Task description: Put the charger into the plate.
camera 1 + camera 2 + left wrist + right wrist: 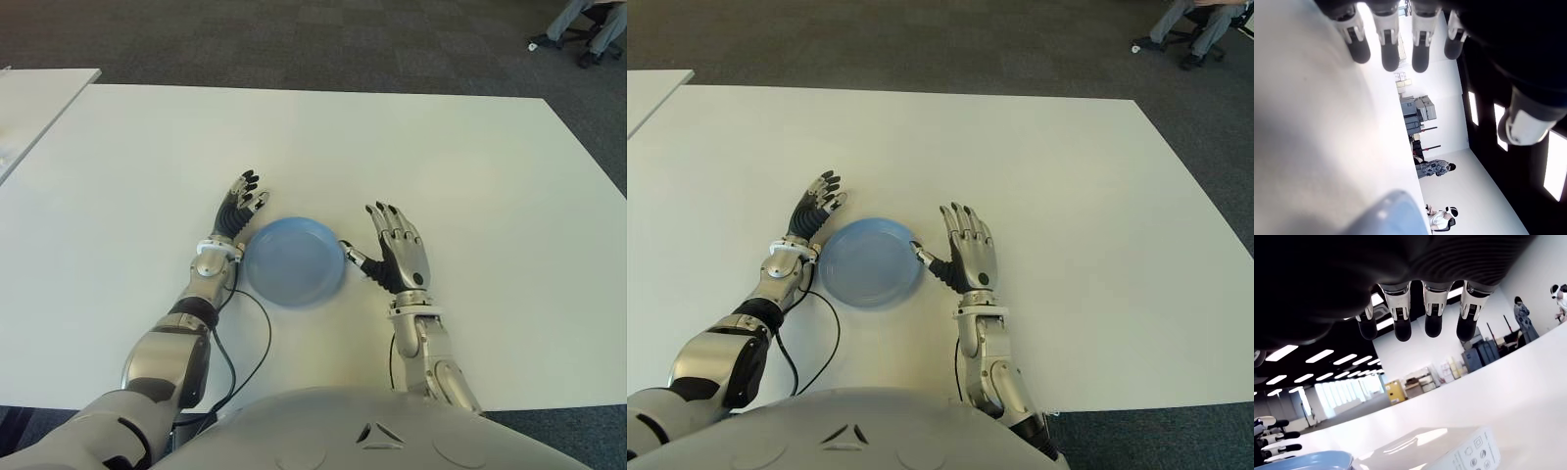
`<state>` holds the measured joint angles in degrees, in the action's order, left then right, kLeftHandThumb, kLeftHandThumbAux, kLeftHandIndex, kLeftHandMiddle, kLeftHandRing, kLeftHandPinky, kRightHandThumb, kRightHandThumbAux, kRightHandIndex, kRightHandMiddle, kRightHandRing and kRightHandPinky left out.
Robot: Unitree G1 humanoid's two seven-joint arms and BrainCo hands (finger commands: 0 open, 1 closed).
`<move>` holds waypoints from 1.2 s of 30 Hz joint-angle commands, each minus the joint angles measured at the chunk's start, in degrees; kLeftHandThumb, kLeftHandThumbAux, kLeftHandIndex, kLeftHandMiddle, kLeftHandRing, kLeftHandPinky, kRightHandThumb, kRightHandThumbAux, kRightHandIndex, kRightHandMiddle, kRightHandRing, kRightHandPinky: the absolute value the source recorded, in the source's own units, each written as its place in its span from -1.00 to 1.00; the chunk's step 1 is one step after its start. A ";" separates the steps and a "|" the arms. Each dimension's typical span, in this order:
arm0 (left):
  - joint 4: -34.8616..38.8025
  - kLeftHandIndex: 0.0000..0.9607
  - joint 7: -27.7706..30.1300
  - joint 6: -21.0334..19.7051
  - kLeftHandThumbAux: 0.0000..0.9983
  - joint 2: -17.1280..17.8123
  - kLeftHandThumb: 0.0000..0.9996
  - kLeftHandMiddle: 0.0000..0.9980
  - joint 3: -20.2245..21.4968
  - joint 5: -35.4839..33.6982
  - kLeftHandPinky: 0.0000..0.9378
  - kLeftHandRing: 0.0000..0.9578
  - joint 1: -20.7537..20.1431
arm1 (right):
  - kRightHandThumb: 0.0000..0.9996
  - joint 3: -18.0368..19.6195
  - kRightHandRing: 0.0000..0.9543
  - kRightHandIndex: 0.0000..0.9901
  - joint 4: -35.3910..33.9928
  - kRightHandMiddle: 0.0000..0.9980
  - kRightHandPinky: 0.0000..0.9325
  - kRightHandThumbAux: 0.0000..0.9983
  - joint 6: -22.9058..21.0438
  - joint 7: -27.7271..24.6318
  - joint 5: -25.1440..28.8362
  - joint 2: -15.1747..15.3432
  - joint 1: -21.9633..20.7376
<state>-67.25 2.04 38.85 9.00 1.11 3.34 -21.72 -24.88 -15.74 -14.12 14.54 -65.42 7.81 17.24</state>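
An empty blue plate (294, 259) sits on the white table (441, 157) between my two hands. My right hand (394, 247) lies just right of it, back upward, fingers stretched out and open, with the thumb at the plate's rim. The eye views show no charger. In the right wrist view a white block with printed icons, the charger (1449, 450), lies on the table beneath the straight fingers (1432, 316), with the plate's edge (1312, 460) to the left of it. My left hand (241, 204) shows just left of the plate, fingers spread and holding nothing.
A black cable (263, 338) loops on the table beside my left forearm. A second white table (39, 98) stands at the far left. A seated person's legs and a chair (588, 24) show on the carpet at the far right.
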 commanded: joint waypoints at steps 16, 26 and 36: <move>-2.79 -0.96 1.65 -4.26 0.00 -1.40 -1.00 -0.72 -1.29 1.37 -0.72 -0.72 3.11 | -0.30 -3.20 -1.00 -1.00 -1.93 -1.00 -1.00 -0.71 -4.53 0.50 -3.01 -1.86 5.87; -3.15 -0.98 1.70 -6.07 0.03 -1.16 -1.00 -0.72 -1.26 1.42 -0.76 -0.71 3.02 | -0.35 -2.99 -1.00 -1.00 -0.79 -1.00 -1.00 -0.72 -4.08 0.93 -2.18 -1.13 5.46; -2.92 -1.00 2.72 -5.95 0.08 -0.95 -1.00 -0.76 -1.28 1.27 -0.78 -0.75 3.25 | -0.37 -2.92 -1.00 -1.00 0.94 -1.00 -1.00 -0.71 -3.66 2.28 -1.46 -0.51 5.63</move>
<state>-67.28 2.19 38.71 9.04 1.09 3.34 -21.70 -28.03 -16.30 -18.02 15.98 -67.57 6.86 22.44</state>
